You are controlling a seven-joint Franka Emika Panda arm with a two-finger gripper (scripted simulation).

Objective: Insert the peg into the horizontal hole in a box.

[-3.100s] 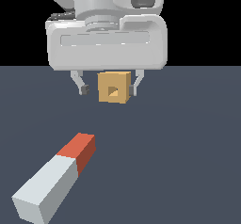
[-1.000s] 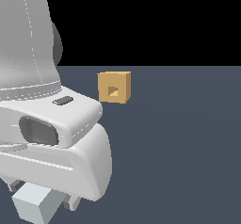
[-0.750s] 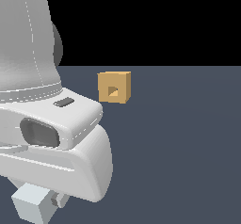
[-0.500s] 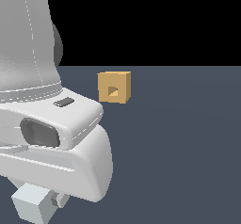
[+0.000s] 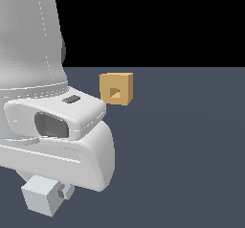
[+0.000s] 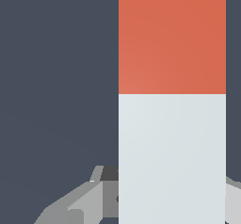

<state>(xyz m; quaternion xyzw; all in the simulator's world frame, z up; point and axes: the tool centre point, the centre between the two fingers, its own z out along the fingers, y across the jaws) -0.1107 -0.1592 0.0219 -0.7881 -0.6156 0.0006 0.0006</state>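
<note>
Near the bottom edge of the exterior view, toward its left corner, the peg (image 5: 42,196) shows only its light grey-white end, poking out from under the arm's bulky white hand. Its remaining length is hidden there by the robot. From the wrist camera the peg (image 6: 172,100) fills much of the frame as a broad bar, red-orange along one stretch and grey-white along the other, with a sharp line where the colours meet. Grey fingers (image 6: 80,202) of the gripper (image 6: 141,199) sit against the white stretch on both sides, so the pincer looks clamped on the peg, though the contact itself is partly covered by the bar.

Well apart from it, further back on the dark blue-grey floor (image 5: 191,150), stands the box (image 5: 116,88), a small tan cube resting flat. Its hole (image 5: 115,93) is a small dark opening in the middle of the face turned toward the camera. Nothing touches the box. The arm's large white housing (image 5: 52,121) covers most of the exterior view's left.
</note>
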